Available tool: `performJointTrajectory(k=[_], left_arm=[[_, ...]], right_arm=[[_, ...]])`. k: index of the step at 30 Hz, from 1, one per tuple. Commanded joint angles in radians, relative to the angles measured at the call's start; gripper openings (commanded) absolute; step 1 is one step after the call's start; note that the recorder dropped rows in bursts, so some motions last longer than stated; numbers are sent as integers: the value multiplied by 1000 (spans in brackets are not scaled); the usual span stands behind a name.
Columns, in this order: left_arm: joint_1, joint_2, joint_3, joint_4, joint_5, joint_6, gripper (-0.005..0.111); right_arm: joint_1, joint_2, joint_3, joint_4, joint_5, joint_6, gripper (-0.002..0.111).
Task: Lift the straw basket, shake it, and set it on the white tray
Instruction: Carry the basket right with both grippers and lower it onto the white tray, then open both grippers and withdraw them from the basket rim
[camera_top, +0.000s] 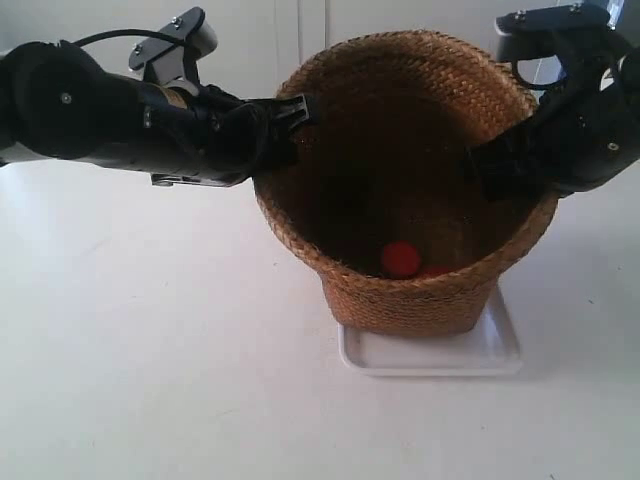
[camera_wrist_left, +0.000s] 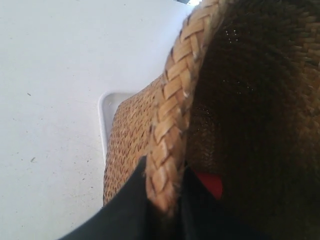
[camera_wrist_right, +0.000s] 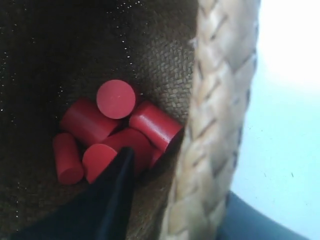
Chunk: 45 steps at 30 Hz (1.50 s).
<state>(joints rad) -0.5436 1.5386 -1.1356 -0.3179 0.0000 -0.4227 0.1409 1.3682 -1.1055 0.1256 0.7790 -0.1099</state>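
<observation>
The straw basket (camera_top: 400, 290) is tipped towards the exterior camera with its base on the white tray (camera_top: 490, 355). In the exterior view an arm holds the rim on each side: the gripper of the arm at the exterior view's left (camera_top: 295, 110) and that of the arm at its right (camera_top: 495, 175). My left gripper (camera_wrist_left: 165, 200) is shut on the braided rim (camera_wrist_left: 172, 100), one finger on each side. My right gripper (camera_wrist_right: 180, 175) straddles the rim (camera_wrist_right: 220, 100). Its inner finger (camera_wrist_right: 117, 190) presses against the wall, so it is shut.
Several red cylinders (camera_wrist_right: 116, 99) lie in the bottom of the basket, one of them (camera_top: 400, 258) visible from outside. A corner of the tray (camera_wrist_left: 105, 115) pokes out beside the basket wall. White tabletop (camera_top: 150, 350) surrounds the tray.
</observation>
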Motion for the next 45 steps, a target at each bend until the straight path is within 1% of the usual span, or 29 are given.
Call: performJointTrajectory(k=[1, 3, 8, 10, 11, 13, 15, 18, 20, 23, 25, 34, 38, 42, 45], left_arm=[[-5, 9, 4, -17, 12, -77, 0], [-5, 9, 4, -17, 20, -75, 0], [-5, 9, 4, -13, 19, -73, 0], [-5, 9, 4, -8, 21, -71, 1], [-5, 9, 4, -6, 23, -71, 4], [-5, 9, 4, -6, 23, -71, 14], [-5, 9, 4, -6, 23, -71, 28], [-5, 9, 4, -6, 21, -71, 50], [-5, 9, 4, -6, 17, -71, 62], [-5, 9, 4, -6, 17, -71, 72], [-5, 9, 4, -6, 17, -69, 74], [-5, 0, 4, -3, 0, -66, 74], [-5, -24, 4, 61, -45, -66, 74], [10, -60, 4, 96, -73, -64, 74], [26, -86, 4, 98, -47, -7, 74]], right_arm=[[-2, -1, -5, 18, 21, 80, 0], [-2, 3, -21, -23, 55, 163, 0], [-2, 13, -62, -42, 103, 167, 1], [-2, 13, -72, -44, 108, 167, 7], [-2, 13, -78, -44, 110, 167, 12], [-2, 13, -93, -44, 114, 167, 24], [-2, 11, -104, -44, 116, 167, 41], [-2, 7, -113, -44, 121, 167, 62], [-2, 7, -115, -46, 126, 167, 70], [-2, 7, -115, -55, 125, 167, 71], [-2, 7, -117, -72, 112, 167, 71], [-2, 16, -161, -151, 50, 163, 71], [-2, 20, -163, -175, 40, 163, 71], [-2, 18, -173, -253, 24, 163, 71], [-2, 8, -199, -294, 31, 170, 71]])
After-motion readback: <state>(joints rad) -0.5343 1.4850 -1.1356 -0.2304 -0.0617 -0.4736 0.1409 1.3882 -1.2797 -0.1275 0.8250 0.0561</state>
